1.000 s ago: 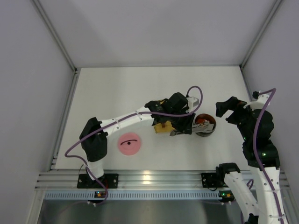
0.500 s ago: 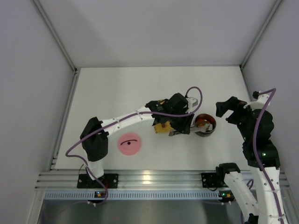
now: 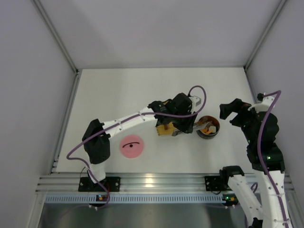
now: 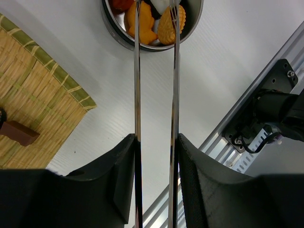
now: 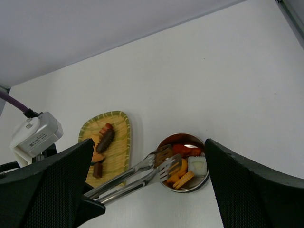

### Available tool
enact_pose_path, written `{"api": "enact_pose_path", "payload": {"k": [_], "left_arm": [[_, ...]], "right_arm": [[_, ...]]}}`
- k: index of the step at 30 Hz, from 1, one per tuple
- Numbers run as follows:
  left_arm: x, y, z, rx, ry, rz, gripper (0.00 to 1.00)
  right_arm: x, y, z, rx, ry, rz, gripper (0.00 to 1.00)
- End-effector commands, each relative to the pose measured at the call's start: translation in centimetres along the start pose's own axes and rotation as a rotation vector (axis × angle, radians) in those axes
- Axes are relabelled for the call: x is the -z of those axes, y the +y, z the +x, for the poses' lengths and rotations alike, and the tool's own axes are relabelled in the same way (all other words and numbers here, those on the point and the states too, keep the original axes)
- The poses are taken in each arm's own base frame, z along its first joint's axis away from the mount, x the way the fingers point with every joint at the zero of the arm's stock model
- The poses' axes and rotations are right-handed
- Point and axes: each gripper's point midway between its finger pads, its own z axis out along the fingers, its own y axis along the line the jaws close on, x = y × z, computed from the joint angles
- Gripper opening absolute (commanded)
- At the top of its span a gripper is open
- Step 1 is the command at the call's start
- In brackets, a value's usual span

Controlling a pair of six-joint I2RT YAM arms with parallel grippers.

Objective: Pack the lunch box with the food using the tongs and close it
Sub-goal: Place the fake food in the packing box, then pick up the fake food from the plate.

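Observation:
The lunch box [image 3: 209, 137] is a small steel bowl right of centre, also in the left wrist view [image 4: 114, 33] and the right wrist view [image 5: 185, 139]. Inside lie orange food pieces [image 5: 183, 176], a white chunk [image 5: 197, 165] and a red piece [image 5: 186, 150]. My left gripper [image 3: 180, 130] [image 4: 156, 142] is shut on the tongs [image 5: 137, 175] [image 4: 137, 85]. The tongs' tips hover slightly apart over the bowl's left side, with nothing between them. The pink lid [image 3: 131, 146] lies flat to the left. My right gripper [image 3: 226, 112] [image 5: 148, 142] hangs open above and right of the bowl.
A yellow woven tray [image 3: 165, 130] [image 4: 33, 104] [image 5: 118, 128] sits just left of the bowl. On it lie a dark sausage-like piece [image 5: 105, 139], an orange bit [image 5: 97, 156] and a brown bit [image 5: 98, 169]. An aluminium rail [image 3: 152, 183] runs along the near edge.
My left gripper and the tongs have moved only slightly, so more of the bowl and its orange food shows. The right arm has not moved.

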Motion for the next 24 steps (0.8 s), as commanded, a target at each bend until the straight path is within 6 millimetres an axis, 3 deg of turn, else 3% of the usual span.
{"api": "enact_pose_path", "payload": {"k": [1,11,21,24], "left_arm": [[0.8,-0.1,-2.0,-0.022,-0.055,-0.025,0.43],[1.5,-0.7,-2.7,-0.043,-0.077,0.005,0.43],[2.5,-1.7,-1.7,-0.058,-0.061,0.067,0.41],[3.1,-1.2,-2.0,-0.047,-0.079,0.034,0.39]], "right_arm": [[0.5,-0.3,-0.4,0.007,-0.013,0.017,0.98],[0.5,-0.4,-0.3,0.007,-0.010,0.019,0.98],[0.5,-0.2,-0.5,0.004,-0.014,0.012,0.98],[0.4,-0.2,-0.5,0.007,-0.012,0.011,0.98]]}}
